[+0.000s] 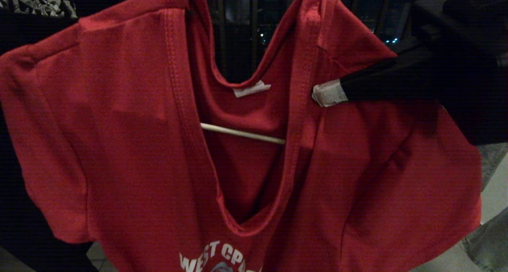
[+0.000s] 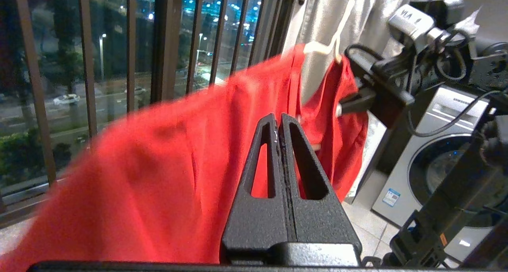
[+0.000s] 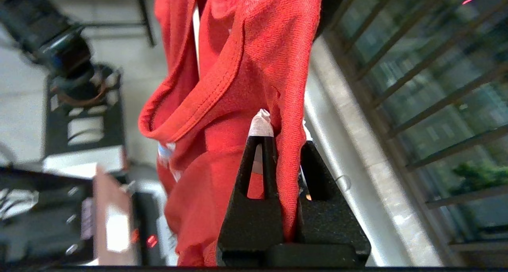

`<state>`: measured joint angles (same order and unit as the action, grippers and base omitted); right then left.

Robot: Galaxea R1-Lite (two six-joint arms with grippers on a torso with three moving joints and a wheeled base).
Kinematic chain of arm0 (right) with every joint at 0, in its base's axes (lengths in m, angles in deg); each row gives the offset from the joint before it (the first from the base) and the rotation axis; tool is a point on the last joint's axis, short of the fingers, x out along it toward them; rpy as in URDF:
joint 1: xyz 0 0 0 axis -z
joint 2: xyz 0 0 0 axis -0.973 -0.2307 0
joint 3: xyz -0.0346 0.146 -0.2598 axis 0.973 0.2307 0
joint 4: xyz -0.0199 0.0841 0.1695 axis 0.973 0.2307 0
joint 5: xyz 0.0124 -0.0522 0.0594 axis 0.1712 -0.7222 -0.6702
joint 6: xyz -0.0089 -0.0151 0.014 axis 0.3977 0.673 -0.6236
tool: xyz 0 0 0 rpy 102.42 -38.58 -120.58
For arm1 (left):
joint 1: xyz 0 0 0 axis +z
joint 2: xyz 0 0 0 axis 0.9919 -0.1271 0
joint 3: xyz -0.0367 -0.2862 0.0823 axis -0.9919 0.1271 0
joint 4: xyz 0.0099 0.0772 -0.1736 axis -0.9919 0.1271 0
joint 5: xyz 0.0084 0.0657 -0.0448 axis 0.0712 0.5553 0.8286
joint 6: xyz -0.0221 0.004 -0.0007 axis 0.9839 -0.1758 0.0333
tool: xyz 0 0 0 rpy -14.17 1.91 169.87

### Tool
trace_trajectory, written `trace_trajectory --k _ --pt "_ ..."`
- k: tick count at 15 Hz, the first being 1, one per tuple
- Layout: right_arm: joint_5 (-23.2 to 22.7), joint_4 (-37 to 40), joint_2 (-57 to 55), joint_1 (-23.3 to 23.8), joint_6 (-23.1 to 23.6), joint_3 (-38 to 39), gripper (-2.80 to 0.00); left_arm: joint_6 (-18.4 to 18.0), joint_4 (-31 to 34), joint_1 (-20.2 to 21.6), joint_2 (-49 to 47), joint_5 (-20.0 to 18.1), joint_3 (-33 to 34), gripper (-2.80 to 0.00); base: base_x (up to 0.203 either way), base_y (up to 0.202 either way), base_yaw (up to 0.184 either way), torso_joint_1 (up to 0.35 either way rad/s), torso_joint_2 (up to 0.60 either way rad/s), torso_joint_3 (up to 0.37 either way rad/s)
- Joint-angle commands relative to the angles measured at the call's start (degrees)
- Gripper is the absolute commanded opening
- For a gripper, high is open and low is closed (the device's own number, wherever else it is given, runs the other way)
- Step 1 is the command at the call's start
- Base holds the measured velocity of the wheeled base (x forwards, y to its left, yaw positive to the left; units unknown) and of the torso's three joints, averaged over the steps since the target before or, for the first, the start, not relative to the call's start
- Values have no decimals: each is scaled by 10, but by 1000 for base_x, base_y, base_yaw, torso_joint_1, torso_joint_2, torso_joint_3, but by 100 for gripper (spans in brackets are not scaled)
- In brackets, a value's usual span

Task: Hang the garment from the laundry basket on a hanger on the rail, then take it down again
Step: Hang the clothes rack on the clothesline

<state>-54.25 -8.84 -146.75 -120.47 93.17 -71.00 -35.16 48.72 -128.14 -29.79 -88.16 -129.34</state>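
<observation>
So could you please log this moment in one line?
shirt: on hanger | right gripper: shut on shirt | left gripper: shut, empty

The red T-shirt (image 1: pixel 131 145) hangs on the white hanger (image 1: pixel 242 133); a washing machine (image 2: pixel 432 161) stands on the tiled floor (image 2: pixel 367 232).

One red T-shirt (image 1: pixel 131 145) fills most of the head view, and one white label (image 1: pixel 251 89) sits inside its collar at the centre. One thin white hanger (image 1: pixel 242 133) crosses the neck opening, with one bit of its wire also showing at the top edge. One black T-shirt (image 1: pixel 35 10) with pale print shows in the upper left corner. Two robot grippers are counted: the right gripper (image 1: pixel 326 93) at centre right of the head view, and the left gripper (image 2: pixel 279 123) in the lower middle of the left wrist view. One washing machine (image 2: pixel 432 161) stands at that view's right side.
</observation>
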Motion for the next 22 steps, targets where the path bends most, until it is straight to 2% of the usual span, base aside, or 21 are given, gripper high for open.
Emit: trace_trajectory --k 1,3,5,7,9,12,15,18,22 --pt "0 -15 -1 15 2 1 -280 1 -1 0 1 0 -6 -280 0 0 0 0 0 0" --pt "15 -18 -2 20 2 3 -280 -4 0 4 17 14 -26 -280 0 0 0 0 0 0" --pt "38 -21 -1 21 1 6 -280 -33 1 15 26 29 -33 -280 0 0 0 0 0 0" --pt "50 -39 1 21 1 8 -280 -37 9 17 25 32 -33 -280 0 0 0 -1 -87 -89" --pt "65 -44 8 21 1 14 -280 -38 41 16 22 32 -32 -280 0 0 0 18 -151 -303" --pt "80 -55 14 22 1 19 -280 -38 44 16 18 32 -27 -280 0 0 0 52 -448 -361" --pt "111 -88 17 25 1 26 -280 -55 45 17 19 32 -18 -280 0 0 0 83 -467 -314" --pt "122 -90 27 25 1 38 -280 -66 45 16 20 32 -13 -280 0 0 0 135 -452 -332" --pt "131 -104 55 25 0 90 -280 -81 44 17 23 32 -6 -280 0 0 0 156 -471 -317"
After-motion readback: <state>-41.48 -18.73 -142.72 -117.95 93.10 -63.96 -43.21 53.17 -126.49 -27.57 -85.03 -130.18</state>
